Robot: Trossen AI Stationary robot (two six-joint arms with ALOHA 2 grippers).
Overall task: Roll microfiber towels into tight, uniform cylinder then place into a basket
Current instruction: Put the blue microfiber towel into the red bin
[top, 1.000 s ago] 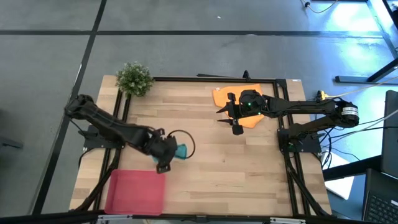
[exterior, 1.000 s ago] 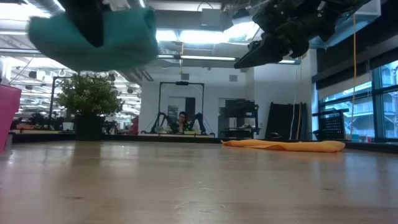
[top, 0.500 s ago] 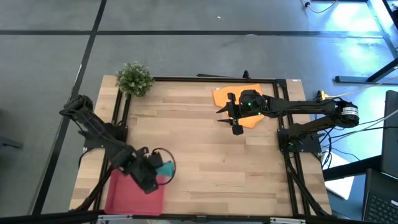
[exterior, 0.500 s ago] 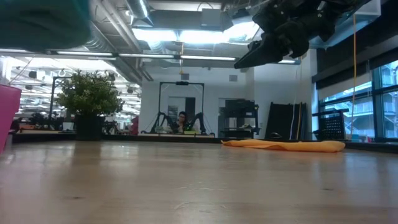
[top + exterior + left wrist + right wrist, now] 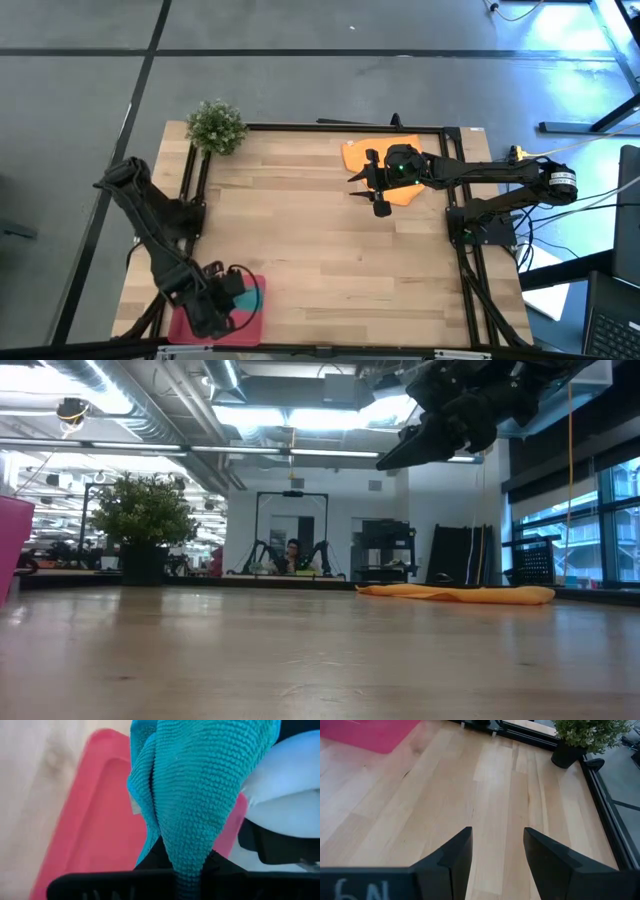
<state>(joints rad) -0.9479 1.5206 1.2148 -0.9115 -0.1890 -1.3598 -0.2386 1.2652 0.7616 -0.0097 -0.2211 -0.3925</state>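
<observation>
The basket [image 5: 200, 310] sits near-left, the plant [image 5: 216, 126] far-left — the flat towel [image 5: 390, 160] lies far-right on the table [image 5: 340, 240].

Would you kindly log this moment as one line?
left hand: shut on teal towel, over red tray | right hand: open, above orange towel

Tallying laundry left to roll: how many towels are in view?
2. The teal towel hangs in the left gripper over the basket; the orange towel lies flat at the table's far right, partly under the right gripper.
</observation>
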